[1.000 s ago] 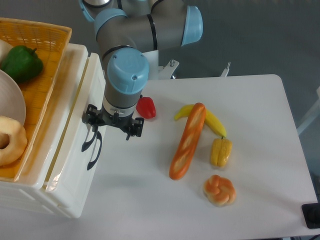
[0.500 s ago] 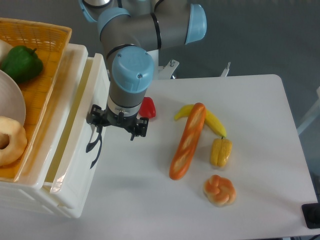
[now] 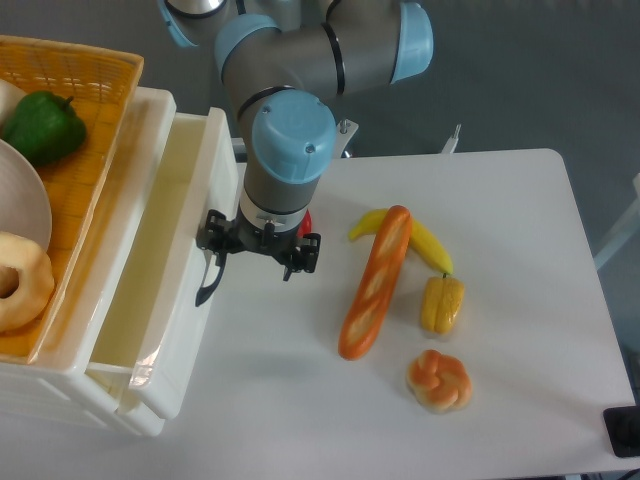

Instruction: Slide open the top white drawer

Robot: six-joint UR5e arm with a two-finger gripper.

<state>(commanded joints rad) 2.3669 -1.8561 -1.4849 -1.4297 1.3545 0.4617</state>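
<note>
While the arm hangs over the middle of the scene, the left edge is filled by the orange woven basket (image 3: pixel 95 90), which sits on top of the white cabinet. Inside it lie a green pepper (image 3: pixel 42 125), a part of a white plate (image 3: pixel 22 205) and a pale ring of bread (image 3: pixel 20 280).

Just to the right of the basket is the top white drawer (image 3: pixel 160 260). It stands partly pulled out from the cabinet toward the table, so its pale inside is open to view from above. Its curved black handle (image 3: pixel 208 285) is on the front wall, at the side facing the table.

Directly beside that front wall hangs the gripper (image 3: pixel 258 250), pointing down from the grey and light blue wrist. Its left part is at the top of the handle and seems to touch it, but the fingers are wide open and do not grasp the handle.

Behind the gripper a red pepper (image 3: pixel 303 222) is almost fully covered by it. Farther right on the white table (image 3: pixel 520 260) lies a long baguette (image 3: pixel 375 283), resting across a yellow banana (image 3: pixel 425 240). Near them are a yellow pepper (image 3: pixel 441 304) and, below it, a small braided bun (image 3: pixel 438 380).
</note>
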